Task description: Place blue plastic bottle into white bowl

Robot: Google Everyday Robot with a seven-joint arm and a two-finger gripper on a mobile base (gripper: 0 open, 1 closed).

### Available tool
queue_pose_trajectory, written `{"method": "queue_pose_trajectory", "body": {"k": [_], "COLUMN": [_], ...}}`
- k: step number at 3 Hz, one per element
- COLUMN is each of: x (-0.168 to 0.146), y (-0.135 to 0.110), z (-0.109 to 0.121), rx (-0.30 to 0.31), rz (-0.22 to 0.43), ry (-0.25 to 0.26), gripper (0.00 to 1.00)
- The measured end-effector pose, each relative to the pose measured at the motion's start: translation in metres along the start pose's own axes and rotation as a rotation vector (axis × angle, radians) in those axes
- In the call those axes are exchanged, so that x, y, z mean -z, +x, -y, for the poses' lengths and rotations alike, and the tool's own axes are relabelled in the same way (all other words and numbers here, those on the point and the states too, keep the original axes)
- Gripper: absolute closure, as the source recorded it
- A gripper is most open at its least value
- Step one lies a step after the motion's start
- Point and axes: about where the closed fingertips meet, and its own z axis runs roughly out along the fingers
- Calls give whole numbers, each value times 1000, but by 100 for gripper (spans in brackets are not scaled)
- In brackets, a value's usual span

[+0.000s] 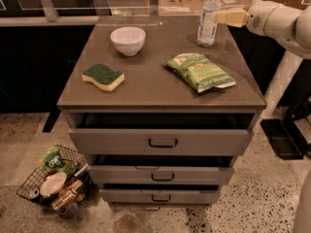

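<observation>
The tool (227, 17) hangs just beside the blue plastic bottle (208, 18), probably lined up to grasp it. Whether it grips, I cannot tell.

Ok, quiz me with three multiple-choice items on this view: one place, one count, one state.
1. The gripper is: A) low by the floor B) beside the blue plastic bottle, at the back of the cabinet top C) at the front edge.
2. Drawers showing: A) one B) three C) five.
3. The bottle is: A) tipped over B) uncapped C) upright, capped.
Key: B, its tip sits next to the bottle; B, three are stacked; C, it stands capped, not yet in the white bowl.
</observation>
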Motion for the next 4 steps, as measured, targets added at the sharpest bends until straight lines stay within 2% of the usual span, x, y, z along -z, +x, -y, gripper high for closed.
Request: {"method": "queue_pose_trajectory", "body": {"k": [1,2,3,4], "x": [-25,-45,-72,-98], "y": [0,6,22,36], "z": [10,9,-1,-12], "rx": [-22,-33,-56,-95], "rz": [0,-21,-46,-42], "ry": [-17,-36,-64,-86], "gripper": [0,0,0,0]}}
